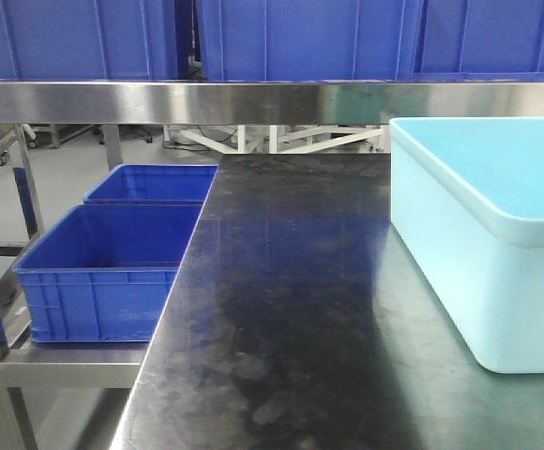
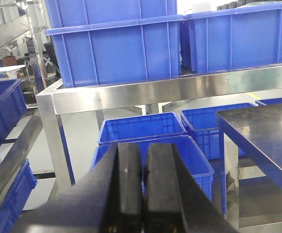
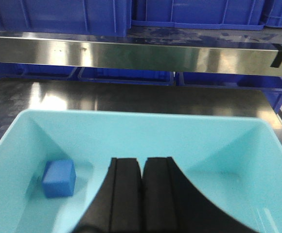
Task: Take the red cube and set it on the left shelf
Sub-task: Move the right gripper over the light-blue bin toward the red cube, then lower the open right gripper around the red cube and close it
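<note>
Currently we are finding no red cube in any view, so we cannot tell where it is. Only a blue cube (image 3: 58, 178) is lying in the pale blue tub (image 3: 219, 141), near its left wall, on the dark tabletop (image 1: 281, 281). Left shelf (image 1: 206, 101): steel rail, blue crates (image 1: 103, 272). Right arm's fingers (image 3: 124, 194) are hovering over the tub, pressed together and empty; left arm's fingers (image 2: 129, 184) likewise, facing the shelf. Risk, as we are judging it: taking the blue cube by mistake.
</note>
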